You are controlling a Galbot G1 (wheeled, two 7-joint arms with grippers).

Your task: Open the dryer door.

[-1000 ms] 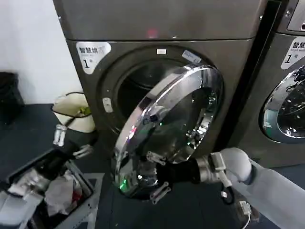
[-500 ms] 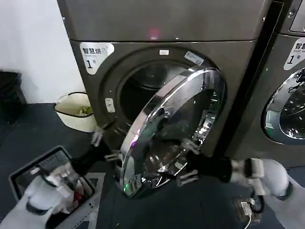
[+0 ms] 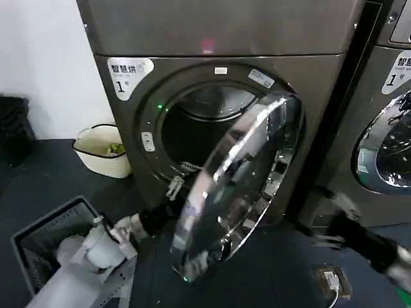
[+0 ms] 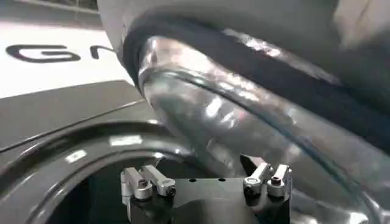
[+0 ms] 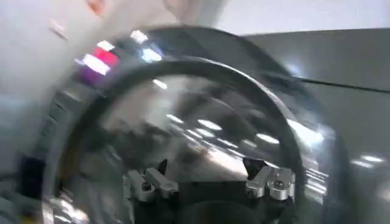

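Behind the door (image 3: 241,186), at its lower inner edge, sits the left gripper (image 3: 182,178), fingers spread and empty. That door hangs half open off the dryer (image 3: 218,77), hinged on its right, and beyond its right side waits the right gripper (image 3: 321,224), fingers spread, clear of it

Even indoor light, fairly dim near the floor. Ceiling lights glare as streaks on the dryer door (image 3: 241,186) chrome ring. Right claw (image 3: 321,234) smeared by motion blur. Right wrist view heavily blurred; left wrist view soft up close.
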